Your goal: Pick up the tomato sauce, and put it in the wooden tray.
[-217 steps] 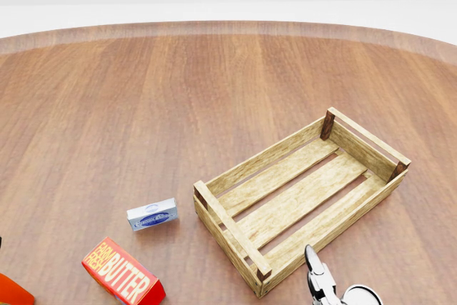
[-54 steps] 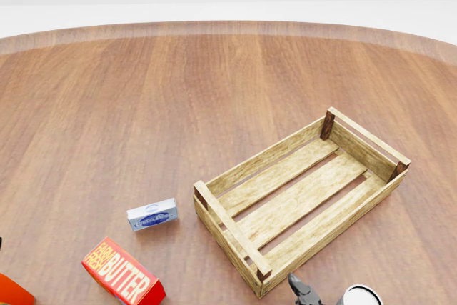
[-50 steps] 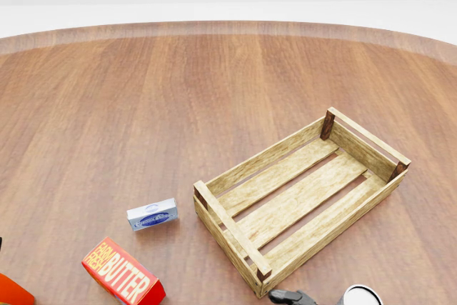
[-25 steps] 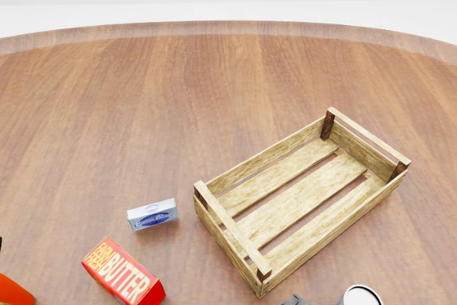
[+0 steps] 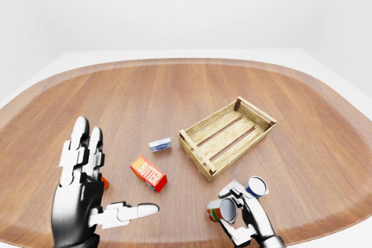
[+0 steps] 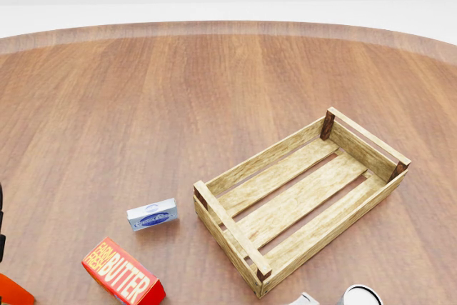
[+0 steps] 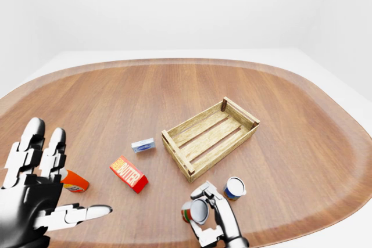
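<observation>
Tomato sauce [image 7: 190,212] can, judged rigid and slick, sits pinched in my right hand [image 7: 216,220]. Grip belongs mid-wall; left hand [image 5: 81,201] is spread.

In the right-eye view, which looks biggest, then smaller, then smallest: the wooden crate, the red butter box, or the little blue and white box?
1. Wooden crate, clearly biggest.
2. Butter box.
3. Little blue and white box, smallest, though it lies a bit farther from the camera than the butter.
</observation>
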`<state>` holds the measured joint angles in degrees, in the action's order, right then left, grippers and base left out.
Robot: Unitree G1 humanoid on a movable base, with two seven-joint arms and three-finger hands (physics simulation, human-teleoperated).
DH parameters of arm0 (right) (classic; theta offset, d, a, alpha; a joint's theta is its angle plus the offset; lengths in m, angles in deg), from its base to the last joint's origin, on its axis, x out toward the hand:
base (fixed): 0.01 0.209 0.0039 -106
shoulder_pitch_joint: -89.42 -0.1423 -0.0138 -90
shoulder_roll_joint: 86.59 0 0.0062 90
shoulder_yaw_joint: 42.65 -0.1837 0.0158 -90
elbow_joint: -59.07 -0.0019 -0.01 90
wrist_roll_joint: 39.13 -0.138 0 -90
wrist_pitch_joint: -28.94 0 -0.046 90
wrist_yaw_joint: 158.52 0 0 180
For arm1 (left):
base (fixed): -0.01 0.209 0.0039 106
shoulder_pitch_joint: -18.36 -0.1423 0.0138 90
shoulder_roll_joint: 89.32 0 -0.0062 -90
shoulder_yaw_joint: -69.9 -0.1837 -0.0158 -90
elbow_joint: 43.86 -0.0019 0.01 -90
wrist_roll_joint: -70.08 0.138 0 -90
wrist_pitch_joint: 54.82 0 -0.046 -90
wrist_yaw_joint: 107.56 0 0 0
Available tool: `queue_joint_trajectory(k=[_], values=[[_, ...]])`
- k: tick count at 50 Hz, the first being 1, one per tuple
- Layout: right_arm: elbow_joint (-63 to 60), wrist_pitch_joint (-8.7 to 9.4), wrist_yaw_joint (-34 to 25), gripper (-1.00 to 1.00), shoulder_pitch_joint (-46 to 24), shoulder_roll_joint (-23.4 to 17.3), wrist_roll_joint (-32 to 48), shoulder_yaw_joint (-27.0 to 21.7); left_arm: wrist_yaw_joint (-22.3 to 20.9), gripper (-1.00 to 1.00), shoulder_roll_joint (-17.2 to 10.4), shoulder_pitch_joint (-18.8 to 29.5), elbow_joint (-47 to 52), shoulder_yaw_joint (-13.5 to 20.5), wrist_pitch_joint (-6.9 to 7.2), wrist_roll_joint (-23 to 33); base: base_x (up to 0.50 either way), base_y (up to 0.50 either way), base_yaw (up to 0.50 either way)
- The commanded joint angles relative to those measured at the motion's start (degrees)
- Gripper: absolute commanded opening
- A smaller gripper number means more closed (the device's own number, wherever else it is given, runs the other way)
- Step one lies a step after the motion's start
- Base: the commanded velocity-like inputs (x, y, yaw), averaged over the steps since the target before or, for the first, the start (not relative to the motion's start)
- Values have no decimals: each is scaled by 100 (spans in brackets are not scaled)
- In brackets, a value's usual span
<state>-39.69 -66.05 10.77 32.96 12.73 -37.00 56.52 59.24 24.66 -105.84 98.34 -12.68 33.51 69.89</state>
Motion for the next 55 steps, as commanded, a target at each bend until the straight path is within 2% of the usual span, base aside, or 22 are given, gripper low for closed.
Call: queue_joint_trajectory(k=[1, 12, 24, 33, 38, 41, 49, 53, 54, 55], values=[[-1018, -1, -200, -100, 543, -148, -440, -64, 46, 100, -33, 0, 15, -45, 19, 25, 0, 0, 0], [-1937, -1, -572, -100, 925, 31, -920, -451, 120, 100, -93, 56, -25, -119, 59, 78, 0, 0, 0], [-3426, -1, -1171, -100, 1278, 632, -1613, -1120, 174, 100, -172, 105, -32, -167, 116, 79, 0, 0, 0], [-3674, -1, -1362, -100, 1168, 1023, -1528, -1241, 186, 100, -179, 97, -47, -177, 107, 83, 0, 0, 0], [-3781, -1, -979, -100, 884, 1018, -1178, -958, 166, 100, -177, 29, 19, -151, 88, 53, 0, 0, 0], [-3736, -1, -678, -100, 698, 893, -990, -787, 121, 100, -142, 4, 24, -89, 56, 5, 0, 0, 0], [-3686, -1, 234, -100, -116, 554, -522, -373, 120, 100, -128, 70, -35, -121, 82, 61, 0, 0, 0], [-3747, 324, 511, -100, -454, 454, -377, -229, 130, 100, -132, 51, -23, -142, 70, 77, 0, 0, 0], [-3787, 473, 597, -100, -584, 439, -315, -174, 132, 100, -137, 52, -25, -145, 71, 79, 0, 0, 0], [-3792, 486, 612, -100, -594, 430, -314, -167, 133, 100, -138, 52, -25, -146, 71, 79, 0, 0, 0]])
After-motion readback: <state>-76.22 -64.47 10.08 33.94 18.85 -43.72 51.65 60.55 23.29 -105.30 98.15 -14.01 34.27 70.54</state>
